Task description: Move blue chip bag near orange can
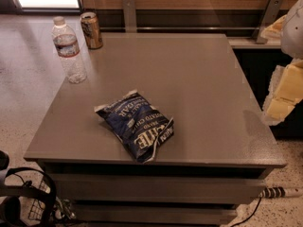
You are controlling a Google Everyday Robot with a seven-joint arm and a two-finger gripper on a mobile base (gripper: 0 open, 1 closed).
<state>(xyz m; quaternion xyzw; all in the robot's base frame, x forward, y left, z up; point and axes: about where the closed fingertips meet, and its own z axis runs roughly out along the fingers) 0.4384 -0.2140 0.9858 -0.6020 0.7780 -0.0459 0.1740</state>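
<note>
The blue chip bag (136,125) lies flat on the grey table (199,79), near its front edge and a little left of centre. The orange can (91,30) stands upright at the table's far left corner. The bag and the can are well apart. My gripper (284,91) shows as white and yellow parts at the right edge of the view. It is beyond the table's right side, apart from the bag, and holds nothing that I can see.
A clear plastic water bottle (69,49) stands upright at the table's left edge, just in front of the can. A wood-panelled wall with metal brackets (129,14) runs behind. Black gear and cables (26,197) sit at the lower left, and a power strip (279,192) lies on the floor at the lower right.
</note>
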